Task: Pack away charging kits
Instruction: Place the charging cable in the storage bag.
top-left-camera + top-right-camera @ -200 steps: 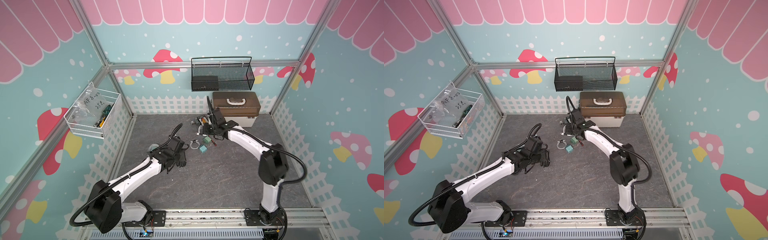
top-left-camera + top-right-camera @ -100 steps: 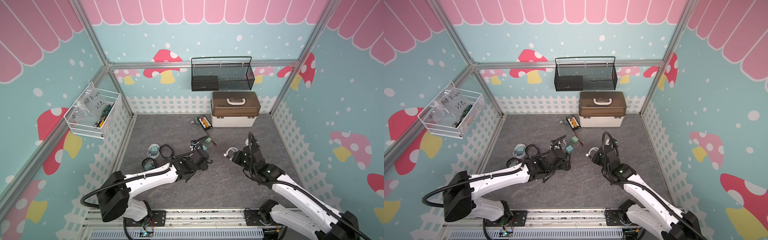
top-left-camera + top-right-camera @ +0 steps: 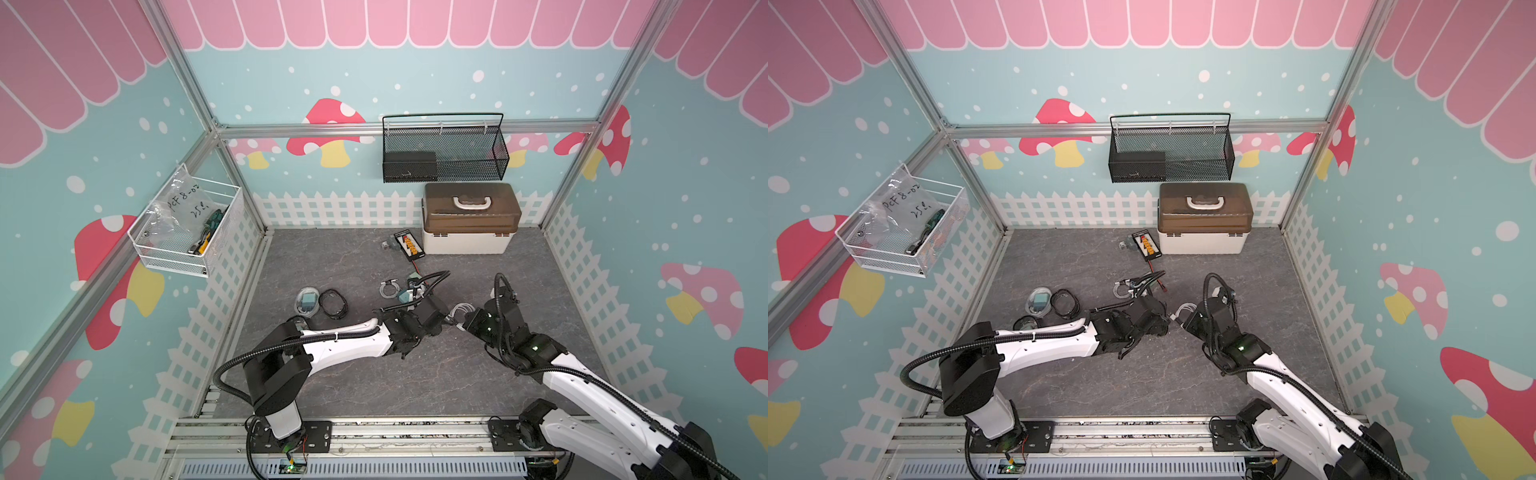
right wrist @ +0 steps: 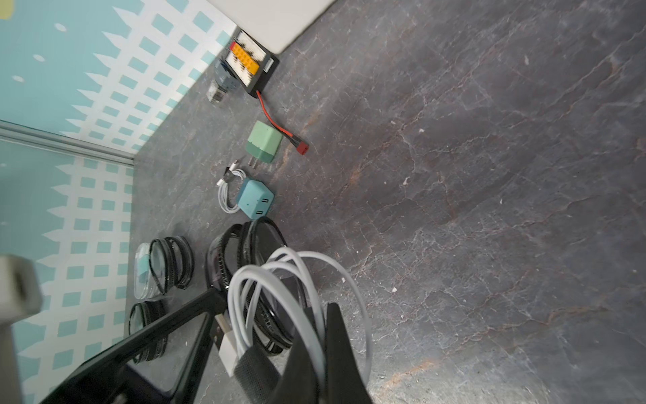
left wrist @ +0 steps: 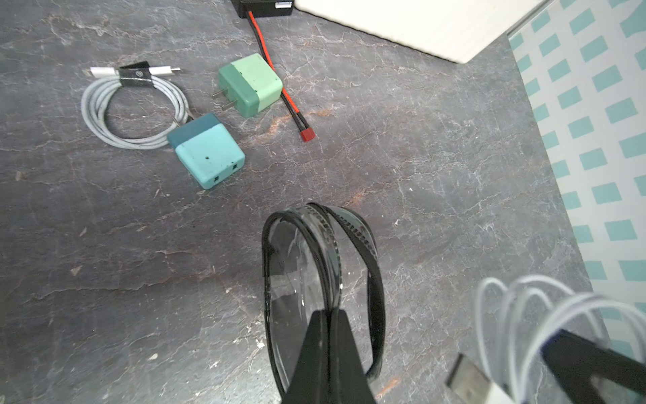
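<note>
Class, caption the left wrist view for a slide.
Left gripper pinches clear zip pouch; teal adapter and green adapter lie beyond.

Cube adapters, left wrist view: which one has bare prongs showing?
The mint-green adapter next to the red-black wire; the blue-teal adapter shows its ports and touches the white cable coil.

The only writing that can be read is handwritten in dark marker on a clear plastic bag (image 3: 179, 208) in the white wire basket (image 3: 174, 262) on the left wall. It reads roughly "PCF8-02", with "25" and an unclear character beneath, and shows in both top views. The black strap (image 5: 135, 76) around a white cable coil (image 5: 92, 106) bears a small pale mark, too small to read.
</note>
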Controlling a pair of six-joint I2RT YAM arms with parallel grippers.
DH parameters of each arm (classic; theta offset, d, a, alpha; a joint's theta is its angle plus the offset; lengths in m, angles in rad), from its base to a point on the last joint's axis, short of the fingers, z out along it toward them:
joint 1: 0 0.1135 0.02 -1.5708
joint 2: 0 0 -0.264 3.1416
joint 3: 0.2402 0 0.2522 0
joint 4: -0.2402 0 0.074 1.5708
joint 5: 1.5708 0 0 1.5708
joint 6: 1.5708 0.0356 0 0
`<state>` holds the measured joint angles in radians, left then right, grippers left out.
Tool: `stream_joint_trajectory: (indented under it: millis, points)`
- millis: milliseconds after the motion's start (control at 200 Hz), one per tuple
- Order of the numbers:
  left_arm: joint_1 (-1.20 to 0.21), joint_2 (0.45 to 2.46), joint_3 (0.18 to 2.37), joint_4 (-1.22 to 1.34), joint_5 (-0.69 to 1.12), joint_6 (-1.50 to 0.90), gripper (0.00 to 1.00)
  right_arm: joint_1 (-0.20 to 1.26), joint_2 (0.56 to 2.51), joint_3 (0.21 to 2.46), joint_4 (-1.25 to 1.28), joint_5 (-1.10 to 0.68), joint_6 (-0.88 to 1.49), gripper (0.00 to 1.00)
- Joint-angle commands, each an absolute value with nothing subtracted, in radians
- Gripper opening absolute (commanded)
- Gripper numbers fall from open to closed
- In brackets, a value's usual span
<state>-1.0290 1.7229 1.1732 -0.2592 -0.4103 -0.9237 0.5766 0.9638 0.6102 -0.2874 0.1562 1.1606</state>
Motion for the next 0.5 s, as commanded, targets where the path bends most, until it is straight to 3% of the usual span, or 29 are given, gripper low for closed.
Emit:
stream_joint_trajectory:
  millis: [0,495]
  points:
    - [-1.036,1.728,1.203,-0.236,-0.449,-0.957,0.0,0.577,1.023,0.629,-0.253,0.147,1.221,0.0]
    - [-1.035,1.773,1.227,-0.249,-0.433,-0.952,0.0,0.577,1.242,0.671,-0.194,0.192,1.209,0.0]
